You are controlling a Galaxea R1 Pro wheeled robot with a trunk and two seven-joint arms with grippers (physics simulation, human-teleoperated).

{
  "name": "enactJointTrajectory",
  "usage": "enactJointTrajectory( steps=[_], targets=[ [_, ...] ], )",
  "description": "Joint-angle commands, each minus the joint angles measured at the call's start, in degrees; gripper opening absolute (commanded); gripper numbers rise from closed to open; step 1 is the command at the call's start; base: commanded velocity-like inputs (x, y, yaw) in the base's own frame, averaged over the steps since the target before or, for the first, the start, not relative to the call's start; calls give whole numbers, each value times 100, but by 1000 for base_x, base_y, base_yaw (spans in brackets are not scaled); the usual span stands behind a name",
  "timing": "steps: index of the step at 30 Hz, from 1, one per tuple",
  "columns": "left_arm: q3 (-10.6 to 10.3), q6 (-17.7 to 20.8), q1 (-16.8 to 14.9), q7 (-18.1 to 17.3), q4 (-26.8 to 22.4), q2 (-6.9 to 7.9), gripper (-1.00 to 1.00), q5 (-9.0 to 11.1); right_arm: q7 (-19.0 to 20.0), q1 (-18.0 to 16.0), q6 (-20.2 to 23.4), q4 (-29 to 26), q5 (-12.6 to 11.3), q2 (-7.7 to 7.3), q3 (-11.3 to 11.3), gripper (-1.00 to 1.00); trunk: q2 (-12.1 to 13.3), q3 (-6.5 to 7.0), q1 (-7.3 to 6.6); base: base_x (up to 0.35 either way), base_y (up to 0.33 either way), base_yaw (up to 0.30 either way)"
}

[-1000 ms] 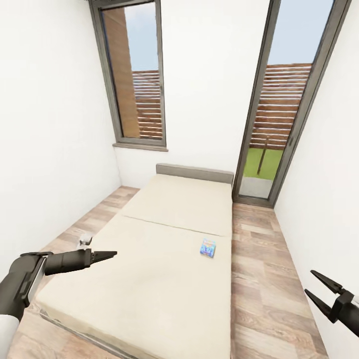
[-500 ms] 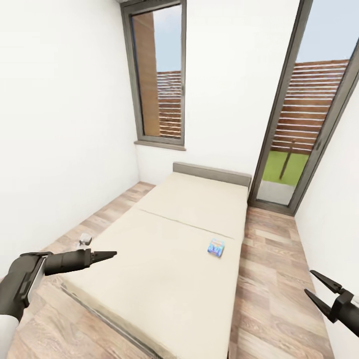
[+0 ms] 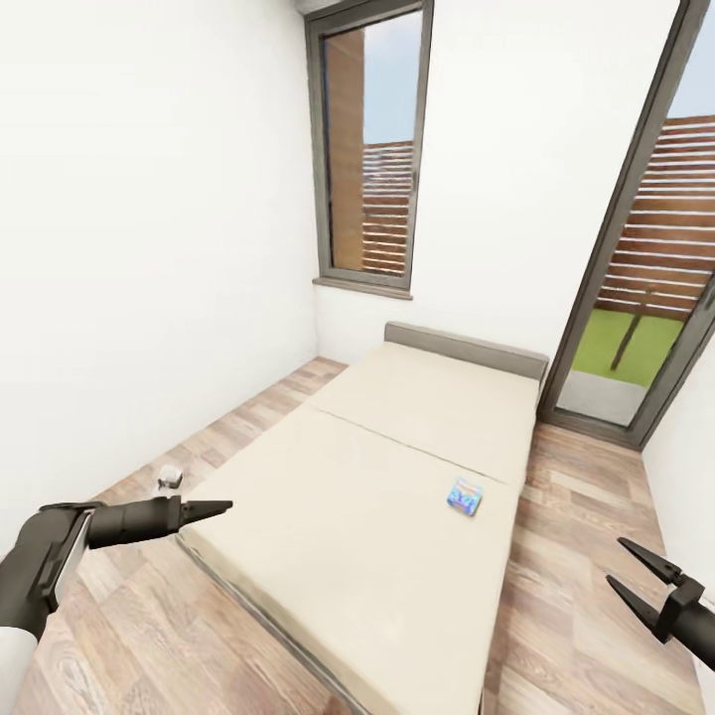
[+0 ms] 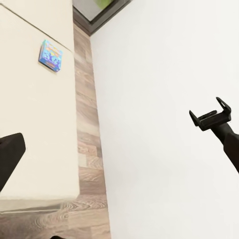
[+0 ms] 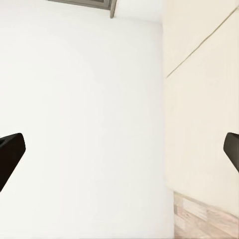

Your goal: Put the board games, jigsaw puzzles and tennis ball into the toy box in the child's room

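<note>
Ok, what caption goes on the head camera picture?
One light blue board game lies on the beige bed, both grippers empty.

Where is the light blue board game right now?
In the head view the light blue board game lies flat on the bed, near its right edge, by the wood floor; it also appears in the left wrist view.

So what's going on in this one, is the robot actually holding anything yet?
No, nothing is in hand. The robot faces the bed in the child's room, and one light blue board game lies flat on the mattress near its right edge. The left gripper is held out over the floor beside the bed's near corner, its fingers wide open. The right gripper hangs open over the floor on the bed's other side. Neither touches the game.
</note>
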Motion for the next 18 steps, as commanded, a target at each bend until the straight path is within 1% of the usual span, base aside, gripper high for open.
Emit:
enactJointTrajectory(
  steps=[1,12,18],
  targets=[
    [0,60,-6,-22,1,0,100,-6,29,-7,31,1,26,0,-11,100,-13,-13,3,-8,-1,282],
    [0,57,-6,-25,1,0,100,0,29,-7,31,-1,26,0,-11,100,-13,-13,3,-6,-1,282],
    [0,55,-6,-28,1,0,100,3,28,-6,27,-4,26,0,6,100,-13,-13,3,-121,-43,282]
  ],
)
